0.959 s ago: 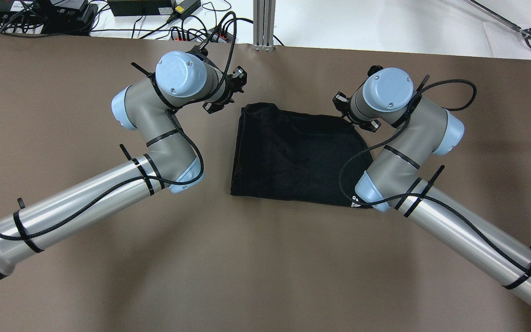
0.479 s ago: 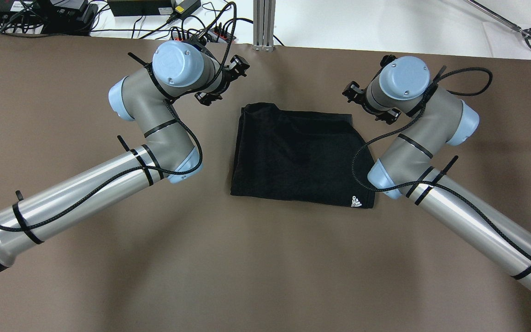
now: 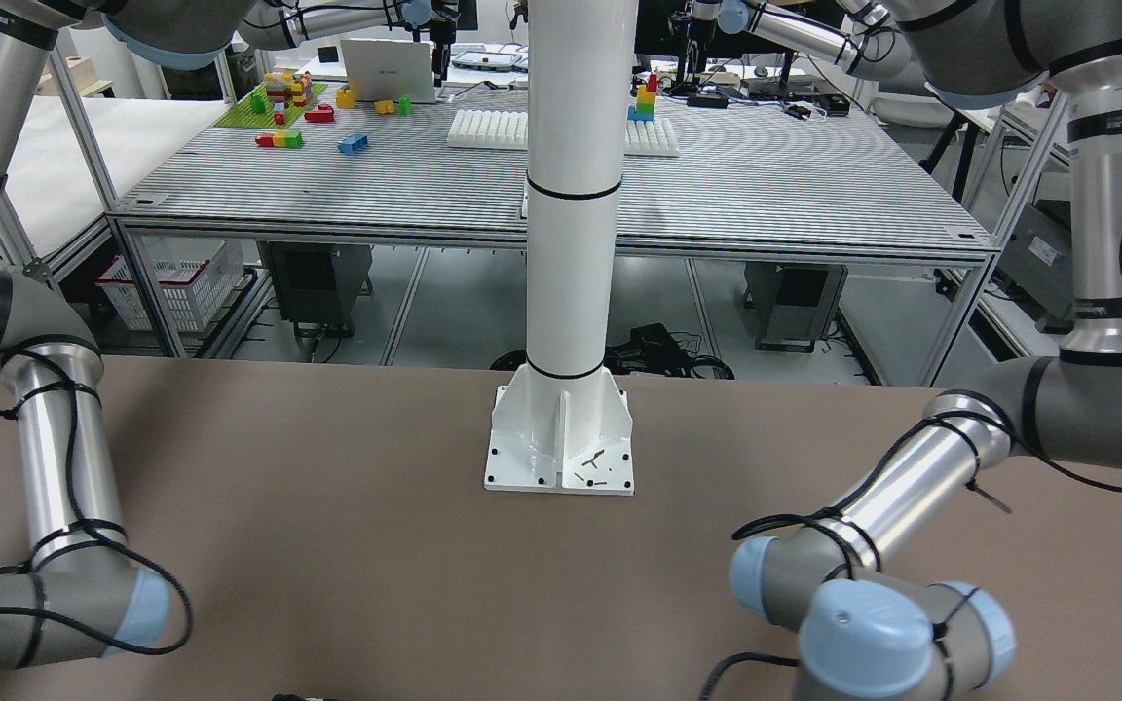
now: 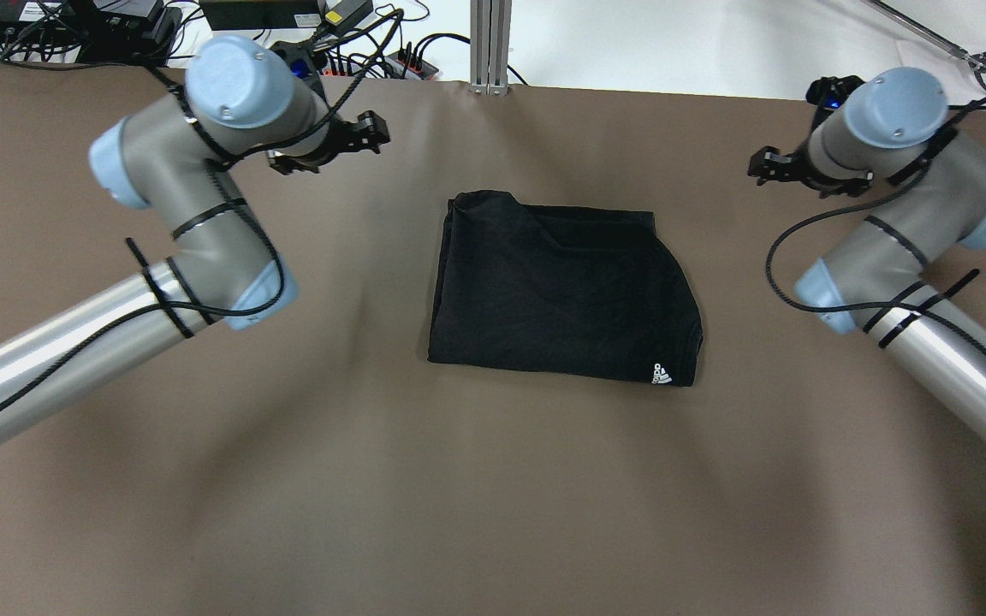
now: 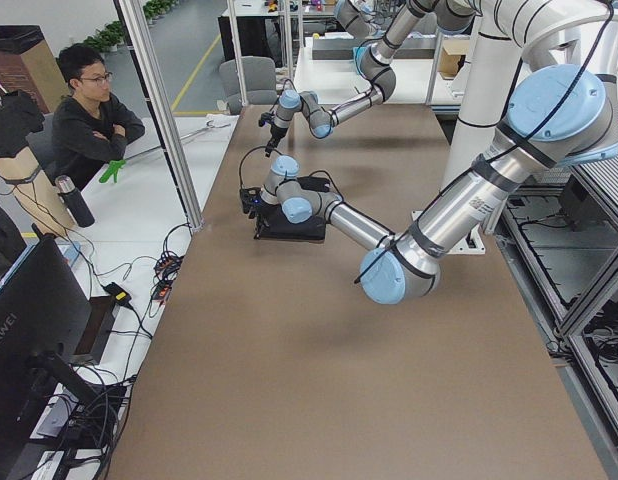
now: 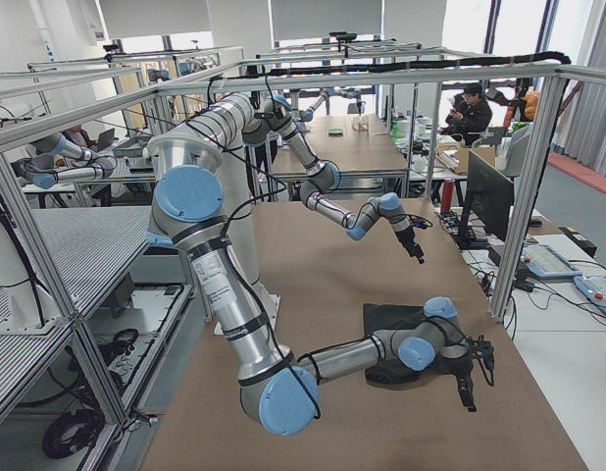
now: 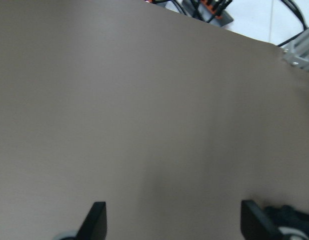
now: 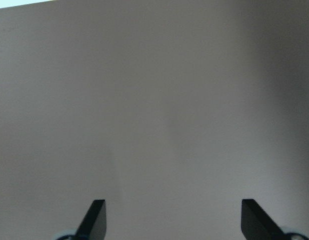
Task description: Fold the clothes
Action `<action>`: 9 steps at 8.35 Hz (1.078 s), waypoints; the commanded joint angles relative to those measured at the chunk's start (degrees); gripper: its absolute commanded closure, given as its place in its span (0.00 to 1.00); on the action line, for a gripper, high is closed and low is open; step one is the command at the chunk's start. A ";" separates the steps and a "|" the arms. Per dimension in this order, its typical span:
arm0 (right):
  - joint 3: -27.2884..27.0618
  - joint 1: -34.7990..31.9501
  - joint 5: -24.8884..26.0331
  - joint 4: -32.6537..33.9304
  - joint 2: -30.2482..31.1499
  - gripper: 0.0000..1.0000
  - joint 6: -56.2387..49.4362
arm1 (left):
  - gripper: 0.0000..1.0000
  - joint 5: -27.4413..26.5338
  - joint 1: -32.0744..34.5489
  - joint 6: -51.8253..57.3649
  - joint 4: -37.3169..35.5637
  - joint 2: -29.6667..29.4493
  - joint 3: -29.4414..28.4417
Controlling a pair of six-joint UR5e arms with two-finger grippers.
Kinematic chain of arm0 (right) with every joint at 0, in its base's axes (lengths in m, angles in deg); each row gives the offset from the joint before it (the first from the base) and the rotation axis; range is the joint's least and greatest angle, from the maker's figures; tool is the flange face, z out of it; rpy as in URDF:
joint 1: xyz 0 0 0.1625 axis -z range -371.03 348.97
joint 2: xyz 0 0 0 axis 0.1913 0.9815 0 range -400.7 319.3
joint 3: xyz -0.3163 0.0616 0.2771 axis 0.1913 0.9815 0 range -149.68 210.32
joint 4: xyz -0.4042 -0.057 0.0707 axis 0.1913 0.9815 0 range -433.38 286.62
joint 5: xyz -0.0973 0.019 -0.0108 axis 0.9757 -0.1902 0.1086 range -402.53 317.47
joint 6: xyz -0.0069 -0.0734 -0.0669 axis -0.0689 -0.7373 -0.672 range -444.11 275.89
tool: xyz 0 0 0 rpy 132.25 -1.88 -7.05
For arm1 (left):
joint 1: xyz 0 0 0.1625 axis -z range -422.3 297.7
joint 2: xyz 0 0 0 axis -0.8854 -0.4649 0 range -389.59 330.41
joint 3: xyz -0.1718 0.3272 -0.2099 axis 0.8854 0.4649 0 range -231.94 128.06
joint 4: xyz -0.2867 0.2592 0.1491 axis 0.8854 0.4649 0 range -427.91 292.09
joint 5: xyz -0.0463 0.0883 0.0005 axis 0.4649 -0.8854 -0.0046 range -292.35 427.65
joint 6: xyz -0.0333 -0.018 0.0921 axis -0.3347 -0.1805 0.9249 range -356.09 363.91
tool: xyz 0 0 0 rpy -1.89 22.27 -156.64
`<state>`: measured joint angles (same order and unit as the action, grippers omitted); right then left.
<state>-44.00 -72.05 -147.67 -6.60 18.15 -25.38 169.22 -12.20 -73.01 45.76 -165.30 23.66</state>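
Closest to the robot, the brown tabletop (image 4: 493, 479) lies bare. Just beyond that, at the middle of the surface, sits the black garment (image 4: 557, 295), lying flat and touched by neither arm. It is gathered into a compact, roughly four-sided packet. Its near edge is straight, with a small white logo (image 4: 660, 374) at the near right corner. Its right side bulges in a soft curve, and its far edge is a little shorter, with overlapping layers showing as a ridge near the far left corner. The long axis runs left to right across the tabletop, parallel to the robot's side, and the packet narrows slightly away from the robot.

Farther out, toward the far edge and well apart from the cloth on either side, both arms hang over bare surface. The left end effector (image 7: 174, 222) has its fingers spread wide with nothing between them. The right end effector (image 8: 172, 220) is likewise wide apart and empty.

Judging by this, the folding looks essentially done. At most one more halving, or a tidying of the curved right side and the bunched far left corner, seems to be left.
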 commanded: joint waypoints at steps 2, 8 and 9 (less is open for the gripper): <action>-0.04 -13.65 -4.28 -0.08 10.21 0.05 -38.50 | 0.06 2.15 9.12 30.45 -3.81 26.31 22.18; -0.04 -24.76 -3.76 -6.29 18.56 0.05 -65.85 | 0.06 2.06 34.68 74.16 -0.56 56.16 32.42; -0.21 -25.55 -2.72 -7.88 19.36 0.05 -66.02 | 0.06 1.80 35.50 75.41 -0.39 57.65 31.90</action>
<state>-44.02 -96.20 -151.58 -10.70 35.38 -90.30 171.13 17.84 -4.32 44.68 -111.78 55.81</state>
